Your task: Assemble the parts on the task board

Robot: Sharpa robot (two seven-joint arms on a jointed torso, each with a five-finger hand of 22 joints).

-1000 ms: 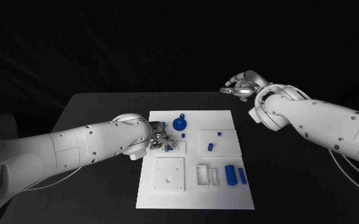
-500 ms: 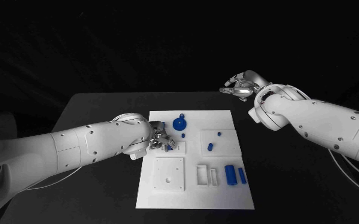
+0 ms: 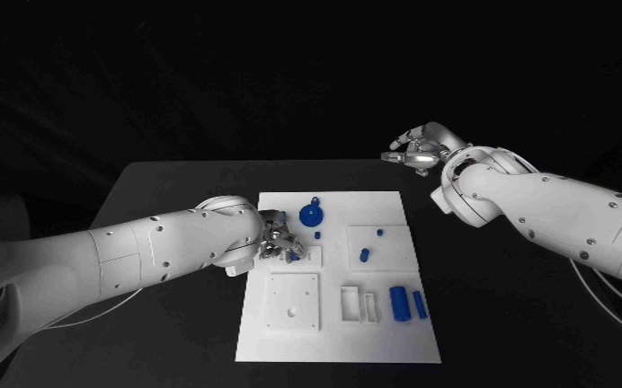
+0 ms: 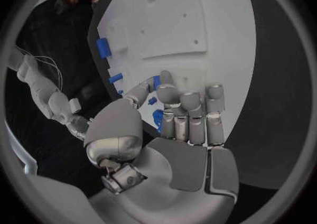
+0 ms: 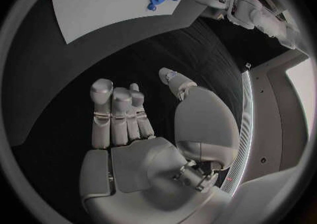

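The white task board (image 3: 334, 334) lies in the middle of the black table. My left hand (image 3: 278, 242) is low over the board's left side, just beyond the white square plate (image 3: 294, 301). It pinches a small blue part (image 4: 156, 82) between thumb and a fingertip; the same small blue part (image 3: 293, 256) peeks out under the fingers. A round blue part (image 3: 311, 216) lies just beyond that hand. Small blue pieces (image 3: 364, 254) sit on the board's right half, and two blue cylinders (image 3: 399, 303) lie near its front right. My right hand (image 3: 417, 150) hangs raised past the table's far right corner, fingers apart, holding nothing.
A white slotted holder (image 3: 352, 304) stands beside the blue cylinders. Bare black table (image 3: 169, 190) runs along both sides of the board. The right forearm (image 3: 531, 204) reaches over the table's right side.
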